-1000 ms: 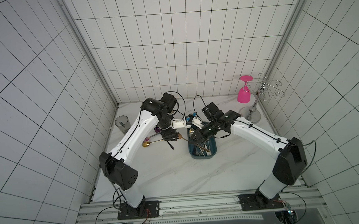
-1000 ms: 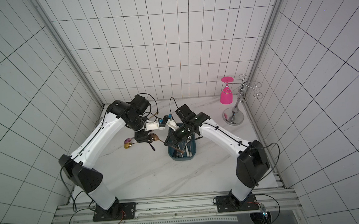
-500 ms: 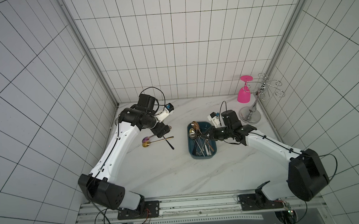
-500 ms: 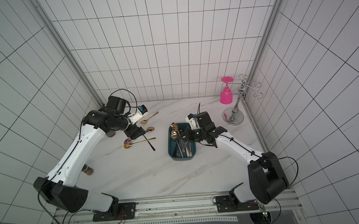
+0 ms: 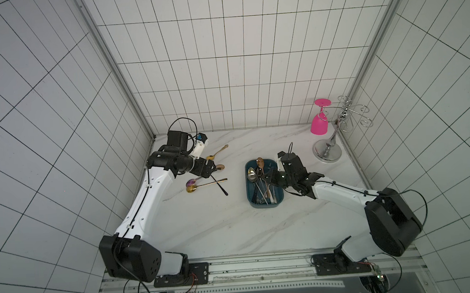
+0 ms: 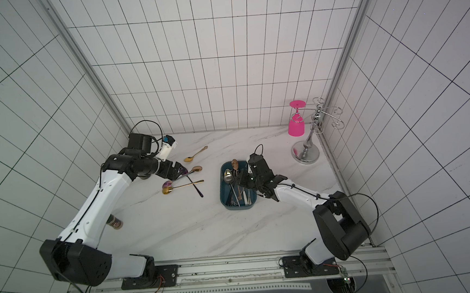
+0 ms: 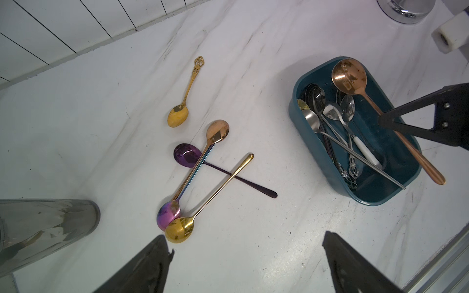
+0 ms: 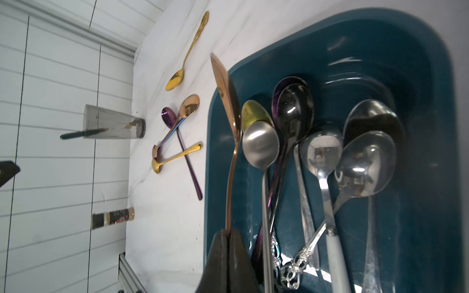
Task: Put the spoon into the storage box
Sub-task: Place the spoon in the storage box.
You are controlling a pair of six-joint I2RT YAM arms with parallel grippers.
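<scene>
The job looks well along but unfinished: the storage box already holds a good many spoons, and the right gripper has its fingers pinched tight on the handle of a copper spoon, which hangs over the box near one long wall, not yet let go. What is left, by my reading, is that release and then the loose spoons lying crossed on the marble beside the box (a small gold spoon sits apart from them). The left gripper hovers above that heap, fingers spread wide, nothing between them. Both wrist views show the pinch itself; the left wrist view shows the copper handle poking past the box's rim. A small bottle by the left arm shows in a top view and from the right wrist, not from the left wrist.
</scene>
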